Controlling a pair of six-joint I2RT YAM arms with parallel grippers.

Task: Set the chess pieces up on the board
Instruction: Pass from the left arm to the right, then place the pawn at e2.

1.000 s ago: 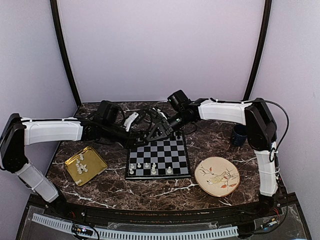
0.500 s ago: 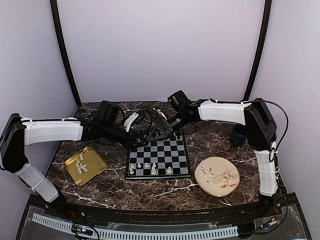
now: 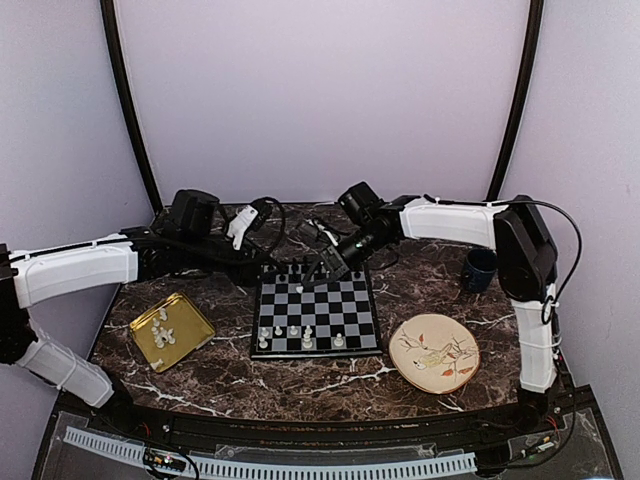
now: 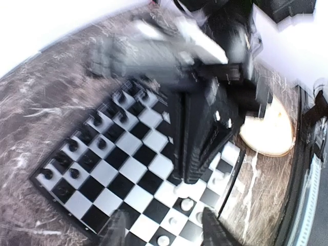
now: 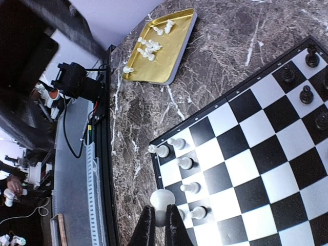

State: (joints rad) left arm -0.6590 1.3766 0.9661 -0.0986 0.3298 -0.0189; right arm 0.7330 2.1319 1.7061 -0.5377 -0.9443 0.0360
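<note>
The white pawn [image 5: 163, 199] is pinched between the closed fingertips of the right gripper [image 5: 160, 225] above the chessboard's [image 3: 330, 305] far edge; seven white chessmen [image 3: 293, 330] stand along its near edge, and more lie in the gold tray [image 3: 190, 325]. It likely needs lowering upright onto a free square beside them, released only once its base rests. The left gripper [image 4: 165, 231], fingers apart and empty, looks clear.
</note>
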